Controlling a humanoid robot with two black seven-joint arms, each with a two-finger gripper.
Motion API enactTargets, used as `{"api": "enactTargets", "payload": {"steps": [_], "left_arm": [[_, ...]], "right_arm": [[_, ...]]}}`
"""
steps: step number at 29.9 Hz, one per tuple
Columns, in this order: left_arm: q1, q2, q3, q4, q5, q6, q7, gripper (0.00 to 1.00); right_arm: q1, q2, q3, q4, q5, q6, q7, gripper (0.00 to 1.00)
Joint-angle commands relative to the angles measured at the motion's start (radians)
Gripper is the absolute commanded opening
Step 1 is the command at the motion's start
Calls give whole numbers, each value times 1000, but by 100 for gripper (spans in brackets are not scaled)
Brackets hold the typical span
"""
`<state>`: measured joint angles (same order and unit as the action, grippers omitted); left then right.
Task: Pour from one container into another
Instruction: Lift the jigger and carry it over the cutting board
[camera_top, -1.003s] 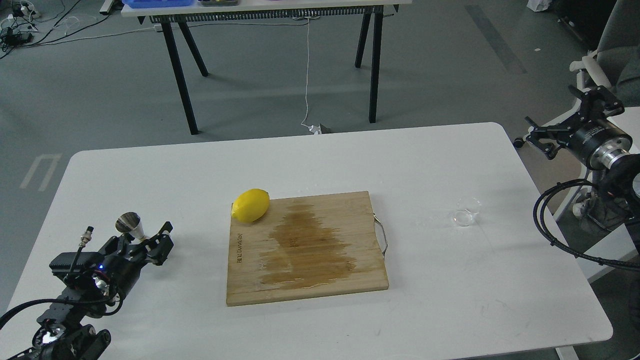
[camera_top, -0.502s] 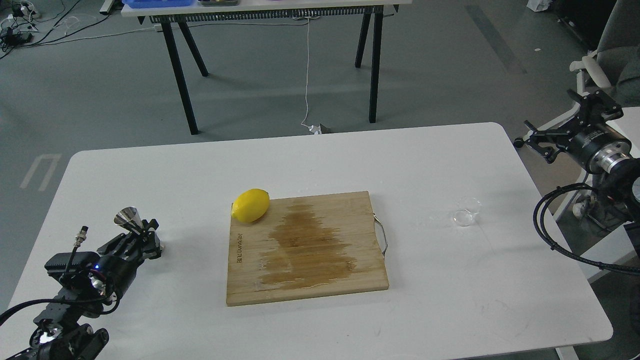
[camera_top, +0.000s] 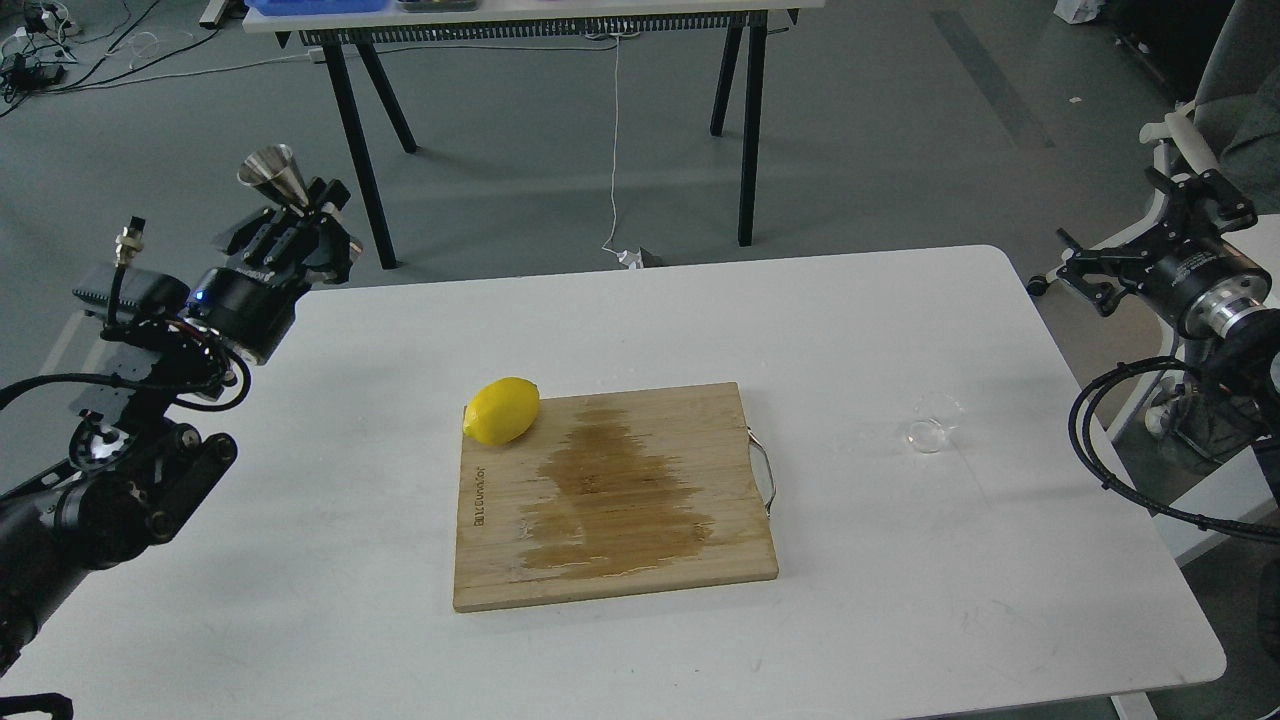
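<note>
The shiny steel jigger (camera_top: 279, 178) is held upright in the air above the table's far left edge, with my left gripper (camera_top: 300, 222) shut on its lower half. The tiny clear glass cup (camera_top: 932, 424) stands upright on the white table (camera_top: 880, 560) at the right. My right gripper (camera_top: 1150, 235) hovers beyond the table's right edge, well above and right of the cup, its fingers spread apart with nothing between them.
A wooden cutting board (camera_top: 612, 500) with a wet stain lies in the middle of the table. A yellow lemon (camera_top: 502, 410) rests at the board's far left corner. A black-legged table (camera_top: 540, 30) stands behind on the floor.
My left arm has lifted the jigger from low over the table's near left up and away to the far left edge. The right gripper barely shifted.
</note>
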<state>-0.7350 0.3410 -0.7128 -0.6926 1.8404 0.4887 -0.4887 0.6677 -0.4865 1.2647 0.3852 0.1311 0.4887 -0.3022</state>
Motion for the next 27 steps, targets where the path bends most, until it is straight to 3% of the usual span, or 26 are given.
{"api": "enactTargets", "payload": {"steps": [1, 7, 10, 16, 27], "left_arm": [[-59, -80, 93, -86, 10, 0, 0, 3], [-54, -209, 309, -84, 80, 0, 0, 4], [9, -255, 372, -80, 106, 0, 0, 4], [74, -341, 380, -10, 207, 0, 0, 4], [129, -341, 411, 65, 212, 0, 0, 4]], "right_arm": [[3, -1, -1, -2, -1, 0, 0, 99], [3, -7, -4, -5, -2, 0, 0, 99], [4, -9, -7, -14, -4, 0, 0, 99], [6, -9, -13, -12, -5, 0, -2, 99], [6, -12, -15, -8, -5, 0, -2, 99]]}}
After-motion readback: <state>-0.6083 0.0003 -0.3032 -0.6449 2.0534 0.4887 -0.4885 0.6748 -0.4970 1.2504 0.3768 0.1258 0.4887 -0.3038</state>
